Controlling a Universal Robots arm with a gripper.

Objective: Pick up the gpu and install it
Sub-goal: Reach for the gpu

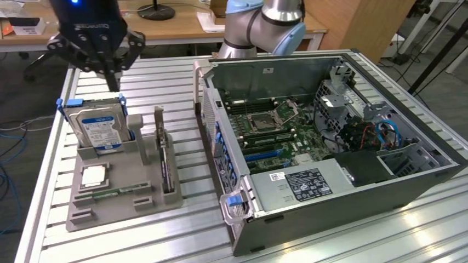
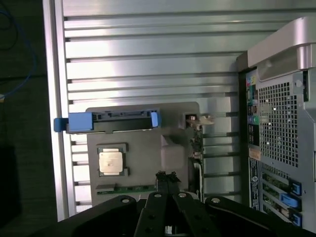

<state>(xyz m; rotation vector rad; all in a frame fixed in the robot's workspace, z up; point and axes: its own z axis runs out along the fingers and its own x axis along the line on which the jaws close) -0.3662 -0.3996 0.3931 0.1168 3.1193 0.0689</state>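
Grey holder tray [image 1: 109, 207] holds silver hard drive [image 1: 98, 129], thin dark gpu [image 1: 166, 164] on edge, square processor chip [image 1: 93, 175], green memory stick [image 1: 117, 192]; closed empty fingers [image 1: 111, 76] hover at its 12 o'clock.

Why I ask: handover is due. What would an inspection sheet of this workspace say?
Surface: slatted aluminium table bearing grey plastic holder tray.
Job's things: thin dark green gpu card on edge in tray; open black computer case alongside.
Clutter: silver hard drive with blue-white label, square silver processor chip, narrow green memory stick, in tray.
Pincer: black pincer shut, empty, above tray.
Cables: blue and red wires inside case; blue cable on floor.
Surroundings: wooden desk behind.
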